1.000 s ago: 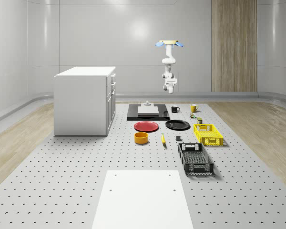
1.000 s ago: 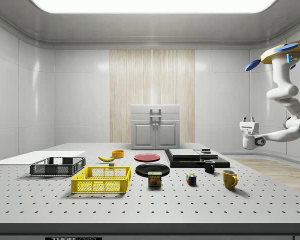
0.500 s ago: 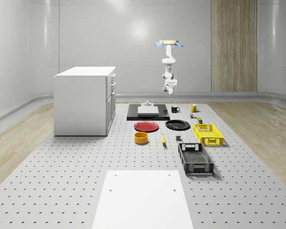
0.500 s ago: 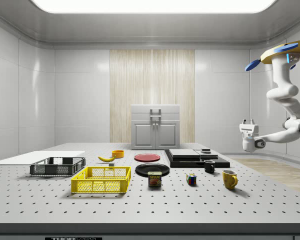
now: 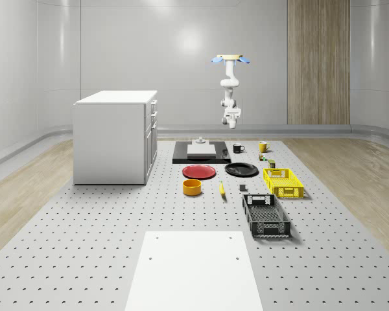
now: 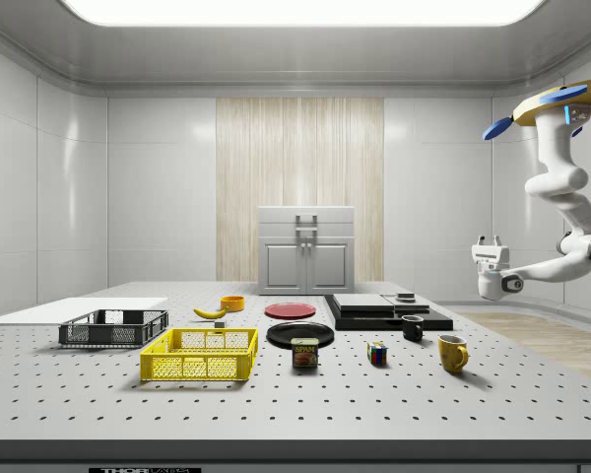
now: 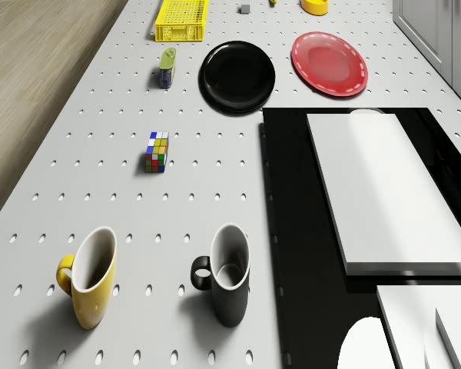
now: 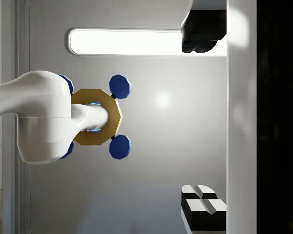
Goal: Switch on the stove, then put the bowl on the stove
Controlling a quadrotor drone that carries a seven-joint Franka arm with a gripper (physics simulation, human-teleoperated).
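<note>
From the whole-scene view I'm hovering the drone [image 5: 231,59] past the table's far edge, gripper [image 5: 231,120] hanging above and beyond the stove [image 5: 179,156]; the bowl [image 5: 192,186] is sitting well nearer the camera. Side view: gripper [image 6: 489,241] is pointing upward, the stove [image 6: 374,310] down toward that view's left. The jaw gap is wide.
</note>
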